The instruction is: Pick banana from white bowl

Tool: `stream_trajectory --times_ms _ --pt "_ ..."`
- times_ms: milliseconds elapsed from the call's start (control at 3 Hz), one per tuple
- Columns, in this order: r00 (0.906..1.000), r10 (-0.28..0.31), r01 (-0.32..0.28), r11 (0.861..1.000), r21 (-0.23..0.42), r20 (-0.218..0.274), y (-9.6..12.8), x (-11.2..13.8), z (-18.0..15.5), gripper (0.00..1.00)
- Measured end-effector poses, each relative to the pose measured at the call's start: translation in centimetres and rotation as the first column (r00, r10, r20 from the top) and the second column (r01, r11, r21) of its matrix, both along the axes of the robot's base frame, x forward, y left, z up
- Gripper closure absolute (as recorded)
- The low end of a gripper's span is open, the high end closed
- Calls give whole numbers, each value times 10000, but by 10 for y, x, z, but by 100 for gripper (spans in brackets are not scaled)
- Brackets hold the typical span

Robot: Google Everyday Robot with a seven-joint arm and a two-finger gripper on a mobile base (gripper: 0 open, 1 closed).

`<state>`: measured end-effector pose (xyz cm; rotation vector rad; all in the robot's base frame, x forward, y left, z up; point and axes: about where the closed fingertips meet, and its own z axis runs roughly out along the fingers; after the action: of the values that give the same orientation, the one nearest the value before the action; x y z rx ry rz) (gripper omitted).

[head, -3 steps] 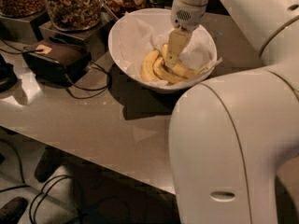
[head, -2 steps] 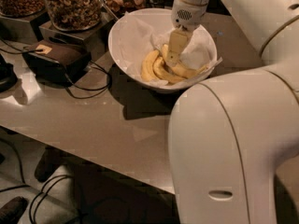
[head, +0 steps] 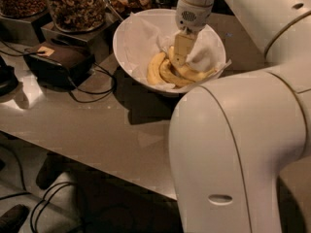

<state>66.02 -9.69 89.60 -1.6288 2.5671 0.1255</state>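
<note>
The white bowl (head: 121, 40), lined with crinkled white paper, stands on the table at the top centre. Three yellow bananas lie in it. The longest banana (head: 195, 74) curves along the bowl's right side, next to two shorter ones (head: 155, 70). My gripper (head: 180, 52) reaches down from above into the bowl, its tip right at the upper end of the bananas. The tip hides part of the long banana. My arm's large white body fills the right foreground and covers the bowl's near right edge.
Glass jars of nuts (head: 75, 4) stand on a dark stand behind the bowl to the left. A dark box (head: 56, 59) with black cables (head: 92, 93) lies left of the bowl. The table's front edge (head: 97, 166) runs diagonally, with the floor and cables below it.
</note>
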Motion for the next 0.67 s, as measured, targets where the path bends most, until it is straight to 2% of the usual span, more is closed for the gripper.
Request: stream_trajectory --times_ms 333,667 --pt "10000 0 0 10000 1 1 0 0 0 40" --pt "9980 31 -53 9994 352 629 -12 -12 30 40"
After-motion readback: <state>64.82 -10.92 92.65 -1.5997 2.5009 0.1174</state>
